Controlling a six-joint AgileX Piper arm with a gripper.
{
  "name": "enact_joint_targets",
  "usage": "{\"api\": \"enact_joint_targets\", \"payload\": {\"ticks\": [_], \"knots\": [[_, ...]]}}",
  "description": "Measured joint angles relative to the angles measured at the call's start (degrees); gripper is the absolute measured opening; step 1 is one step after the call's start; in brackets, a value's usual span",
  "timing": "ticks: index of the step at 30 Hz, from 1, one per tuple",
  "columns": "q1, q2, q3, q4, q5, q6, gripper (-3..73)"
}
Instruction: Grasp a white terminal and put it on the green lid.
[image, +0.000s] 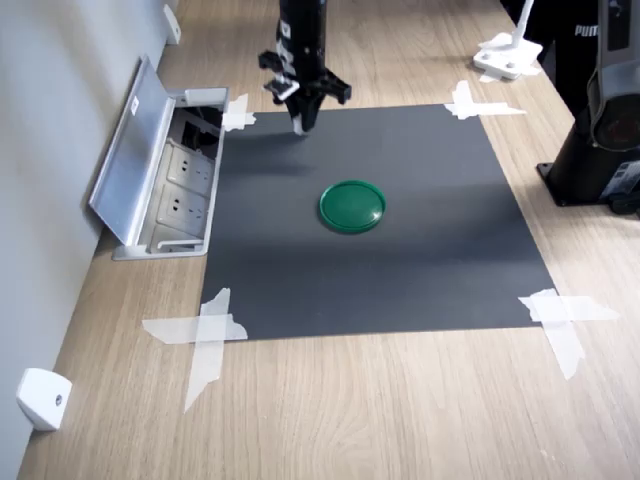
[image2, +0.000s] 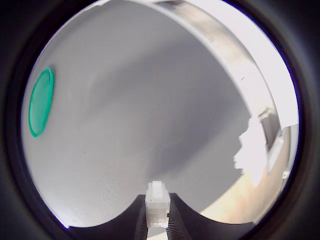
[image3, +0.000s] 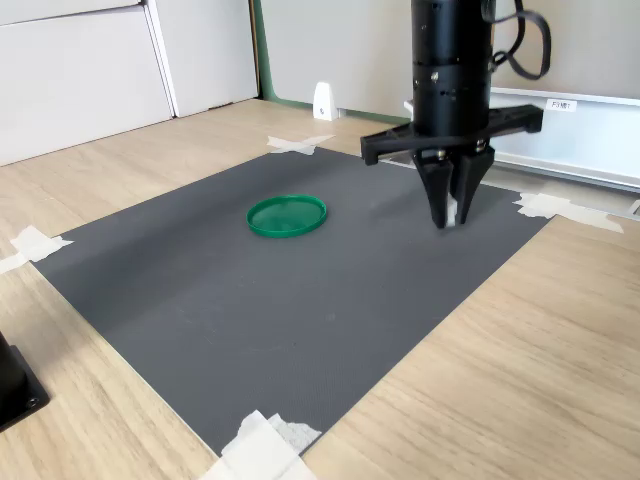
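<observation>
Tool (image3: 447, 215) grips white terminal (image2: 157, 204) above mat (image3: 300, 300) edge

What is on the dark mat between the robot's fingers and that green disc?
Nothing: in both exterior views only bare dark mat separates the gripper, shut on the white terminal, from the green lid.

Mat (image: 400, 280) bare betw. jaws & green lid (image: 352, 206).
</observation>
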Motion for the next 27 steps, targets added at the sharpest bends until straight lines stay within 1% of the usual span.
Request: {"api": "enact_joint_targets", "payload": {"ticks": [2, 5, 7, 9, 11, 14, 19, 23, 27], "knots": [[1.1, -1.93, -0.37, -0.05, 1.76, 0.11, 9.0], [3.94, -5.45, -0.63, 0.03, 7.28, 1.37, 9.0], [6.59, -8.0, -0.24, 0.69, 11.28, 2.99, 9.0], [8.87, -10.69, 1.25, 1.85, 12.78, 4.02, 9.0], [11.13, -13.73, 3.79, 2.76, 12.82, 4.64, 9.0], [14.13, -17.05, 8.86, 2.43, 10.56, 4.76, 9.0], [17.68, -18.58, 17.43, 0.87, 4.06, 4.92, 9.0], [19.32, -18.53, 22.61, 0.31, -1.14, 5.22, 9.0], [19.66, -17.38, 24.87, -0.05, -5.76, 5.53, 9.0]]}}
